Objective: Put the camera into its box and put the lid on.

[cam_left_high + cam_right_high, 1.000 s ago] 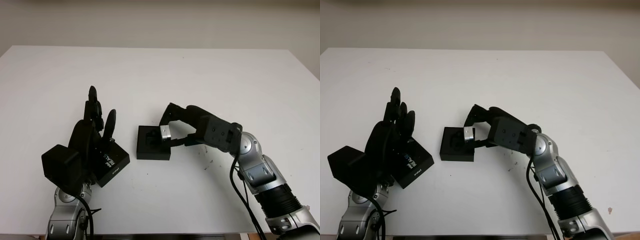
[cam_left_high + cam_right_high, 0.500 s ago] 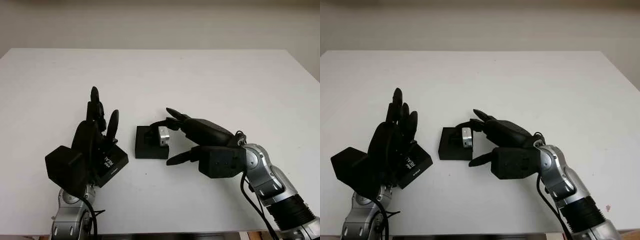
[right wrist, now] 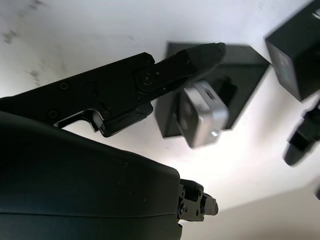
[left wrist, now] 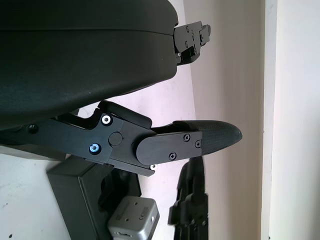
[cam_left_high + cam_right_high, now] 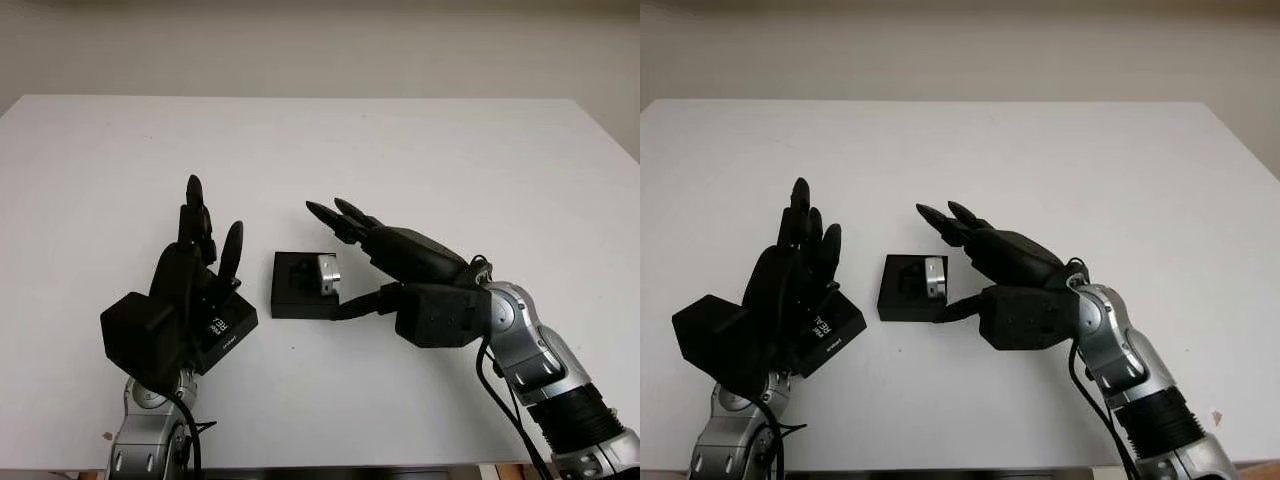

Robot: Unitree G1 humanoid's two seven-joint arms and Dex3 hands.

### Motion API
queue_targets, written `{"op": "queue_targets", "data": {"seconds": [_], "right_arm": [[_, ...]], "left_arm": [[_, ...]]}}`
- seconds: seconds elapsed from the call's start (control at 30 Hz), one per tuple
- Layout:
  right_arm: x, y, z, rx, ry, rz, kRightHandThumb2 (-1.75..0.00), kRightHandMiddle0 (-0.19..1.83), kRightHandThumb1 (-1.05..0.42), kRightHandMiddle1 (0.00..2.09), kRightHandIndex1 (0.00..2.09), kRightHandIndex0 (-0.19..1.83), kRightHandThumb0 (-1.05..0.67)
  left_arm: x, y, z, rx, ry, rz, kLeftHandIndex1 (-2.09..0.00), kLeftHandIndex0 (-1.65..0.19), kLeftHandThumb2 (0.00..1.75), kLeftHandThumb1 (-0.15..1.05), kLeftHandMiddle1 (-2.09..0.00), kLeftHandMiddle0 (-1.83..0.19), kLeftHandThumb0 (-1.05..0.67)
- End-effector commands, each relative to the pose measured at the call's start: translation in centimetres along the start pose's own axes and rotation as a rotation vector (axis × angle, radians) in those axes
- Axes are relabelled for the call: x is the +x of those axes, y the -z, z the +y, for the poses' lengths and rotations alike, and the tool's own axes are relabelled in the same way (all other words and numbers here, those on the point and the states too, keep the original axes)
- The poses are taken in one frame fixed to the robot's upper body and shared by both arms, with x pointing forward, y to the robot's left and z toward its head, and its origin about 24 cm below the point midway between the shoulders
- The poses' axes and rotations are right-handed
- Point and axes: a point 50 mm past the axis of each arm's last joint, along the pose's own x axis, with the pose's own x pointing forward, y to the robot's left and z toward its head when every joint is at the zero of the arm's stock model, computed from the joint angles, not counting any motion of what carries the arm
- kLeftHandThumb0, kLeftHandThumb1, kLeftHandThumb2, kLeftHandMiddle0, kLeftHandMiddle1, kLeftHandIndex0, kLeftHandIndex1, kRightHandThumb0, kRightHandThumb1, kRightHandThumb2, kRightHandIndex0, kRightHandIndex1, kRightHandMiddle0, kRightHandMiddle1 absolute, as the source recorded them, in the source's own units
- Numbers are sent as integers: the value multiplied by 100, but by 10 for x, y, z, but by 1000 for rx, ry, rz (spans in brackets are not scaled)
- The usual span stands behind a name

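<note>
Two hands of mine hovered over the white table [image 5: 420,150]. My right hand [image 5: 400,270] was just right of the box [image 5: 300,290], fingers loose and holding nothing. My left hand [image 5: 190,270] stood over the black lid [image 5: 222,330], left of the box, also empty. Smallest, the silver camera [image 5: 328,274] sat tilted at the box's right edge.

**Legible markings**

White printing stands on the top face of the black lid [image 5: 222,328], just left of the open box [image 5: 296,287] (partly covered by the left hand [image 5: 190,270]); its characters cannot be read.
</note>
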Motion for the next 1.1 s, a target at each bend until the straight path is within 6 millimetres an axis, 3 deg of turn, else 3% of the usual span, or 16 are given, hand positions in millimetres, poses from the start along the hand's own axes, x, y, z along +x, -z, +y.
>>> {"op": "queue_targets", "data": {"seconds": [0.0,0.13,0.27,0.37,0.43,0.67,1.07], "right_arm": [[6,-7,-2,-5,25,-28,-8,-17,-102,5,0,-19,-76],[18,-10,0,29,77,-29,-10,-12,-104,8,0,-19,-70],[24,-8,0,44,116,-24,-7,24,-103,28,10,0,-61],[22,-2,-2,62,120,-15,-5,16,-101,64,10,11,-61],[19,3,-4,80,117,8,-5,13,-99,73,10,13,-61],[13,12,-4,95,102,37,-5,18,-97,61,8,15,-62],[20,5,-2,112,72,12,-5,18,-98,51,7,16,-63]], "left_arm": [[-1,-1,-1,-2,1,-7,-5,19,52,105,-5,19,-71],[-2,-1,-1,3,-1,-8,-5,19,52,105,-5,19,-70],[-2,-1,-2,-5,-7,-8,-5,18,51,105,-5,18,-72],[-3,-1,-1,0,-5,-7,-4,19,52,105,-4,19,-72],[-3,-1,-1,3,-4,-5,-3,19,52,105,-4,19,-72],[0,-1,-3,2,5,-7,-4,19,52,105,-4,19,-71],[1,-1,-5,8,9,-8,-4,19,53,105,-5,19,-70]]}}
